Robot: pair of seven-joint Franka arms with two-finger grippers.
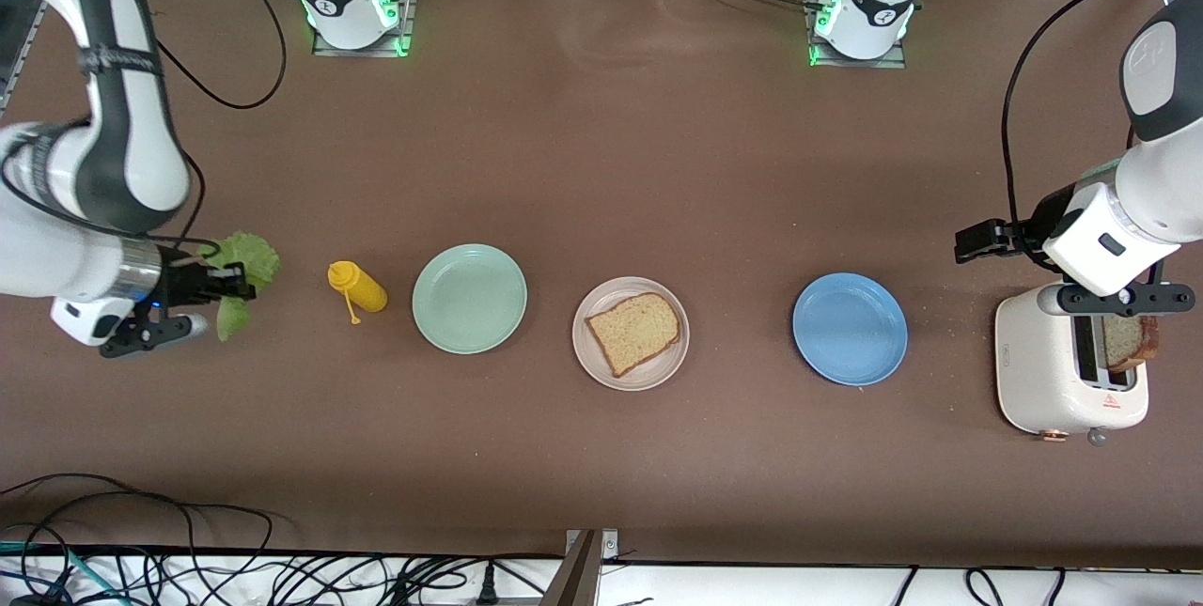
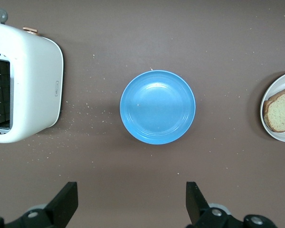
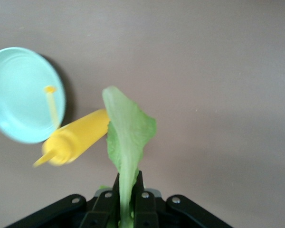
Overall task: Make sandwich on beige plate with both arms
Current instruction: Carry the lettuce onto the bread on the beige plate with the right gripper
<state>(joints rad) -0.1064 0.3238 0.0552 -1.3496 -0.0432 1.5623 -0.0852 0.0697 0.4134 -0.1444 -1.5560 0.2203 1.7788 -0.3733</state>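
A toaster (image 1: 1053, 371) is seen nearest the front camera, at the left arm's end of the table, with a bread slice (image 1: 1128, 343) standing in its slot. The left gripper (image 1: 1109, 298) is held over the toaster; in the left wrist view its fingers (image 2: 66, 202) are spread wide with nothing between them. The beige plate (image 1: 592, 357) is placed mid-table, and one brown bread slice (image 1: 634, 332) is laid flat on it, uncovered. A blue plate (image 1: 850, 329) is set between the beige plate and the toaster, well apart from both, and is seen in the left wrist view (image 2: 157, 107) with crumbs scattered on the table around it. A mint green plate (image 1: 469, 298) is set beside the beige plate, toward the right arm's end. A yellow squeeze bottle (image 1: 358, 287) stands upright just beside the mint plate. The right gripper (image 1: 211, 291) is held above the table at the right arm's end, near the bottle. Its fingers (image 3: 142, 202) are pressed together on the stem of a green lettuce leaf (image 1: 246, 263), which is lifted off the table and hangs out from the fingertips (image 3: 128, 137). The two arm bases are fixed along the table edge farthest from the front camera.
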